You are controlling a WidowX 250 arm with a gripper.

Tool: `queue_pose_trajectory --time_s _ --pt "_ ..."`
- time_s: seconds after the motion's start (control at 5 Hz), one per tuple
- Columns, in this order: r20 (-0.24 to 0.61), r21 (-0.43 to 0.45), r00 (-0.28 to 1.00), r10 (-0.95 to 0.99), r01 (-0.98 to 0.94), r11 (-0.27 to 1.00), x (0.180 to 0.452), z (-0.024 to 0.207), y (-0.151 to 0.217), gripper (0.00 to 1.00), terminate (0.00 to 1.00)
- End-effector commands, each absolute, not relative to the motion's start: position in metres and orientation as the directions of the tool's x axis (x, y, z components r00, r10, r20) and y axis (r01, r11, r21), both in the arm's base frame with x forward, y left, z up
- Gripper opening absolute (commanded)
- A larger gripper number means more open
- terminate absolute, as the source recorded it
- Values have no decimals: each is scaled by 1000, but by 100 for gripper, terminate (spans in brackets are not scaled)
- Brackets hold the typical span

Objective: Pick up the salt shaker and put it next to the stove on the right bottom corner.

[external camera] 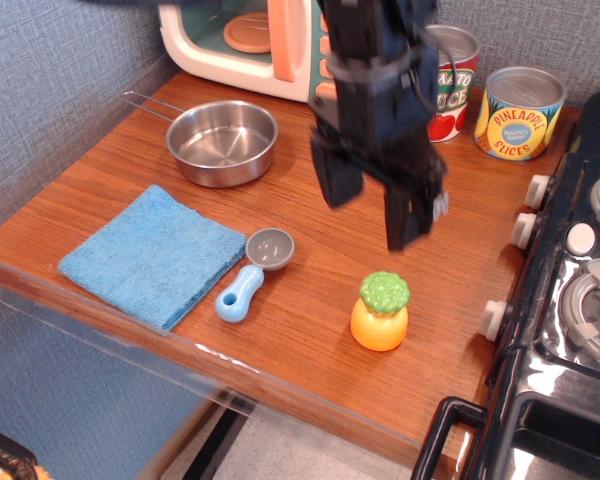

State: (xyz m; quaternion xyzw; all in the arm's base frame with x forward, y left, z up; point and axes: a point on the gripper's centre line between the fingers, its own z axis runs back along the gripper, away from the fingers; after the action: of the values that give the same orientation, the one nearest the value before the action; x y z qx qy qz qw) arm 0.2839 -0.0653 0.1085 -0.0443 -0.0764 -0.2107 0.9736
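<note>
A wooden desk (130,170) sits against a grey textured wall, with a glossy black toy stove (570,330) butting against its right edge. Above the middle of the desk hangs the black end effector (378,205), its two fingers spread wide apart with nothing between them, raised clear of everything below. Below it and a little toward the front edge stands the salt shaker (380,311), upright on the wood, near the stove's white-grey knobs but not touching them, and close to the desk's front right corner. The shaker is small, with a round glossy orange body and a bumpy green cap, and looks squat and stable on its base. Farther left lie a blue-handled measuring scoop (252,273), a folded blue cloth (150,255) and a steel pan (222,140); at the back stand a toy microwave (242,42), a tomato can (442,78) and a pineapple can (520,112). The shaker appears to be placed where the task asks, so the main risk seems to be the arm itself: if it swings low on its way out, a finger could clip the green cap and tip the shaker or roll it off the nearby front edge.
</note>
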Motion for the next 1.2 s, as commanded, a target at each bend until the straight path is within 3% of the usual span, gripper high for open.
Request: queue_pose_trajectory --time_s 0.0,1.0 --pt "91 44 960 -264 261 964 286 114 -31 100 0" --pt "107 43 951 -290 287 957 293 108 -21 100 0"
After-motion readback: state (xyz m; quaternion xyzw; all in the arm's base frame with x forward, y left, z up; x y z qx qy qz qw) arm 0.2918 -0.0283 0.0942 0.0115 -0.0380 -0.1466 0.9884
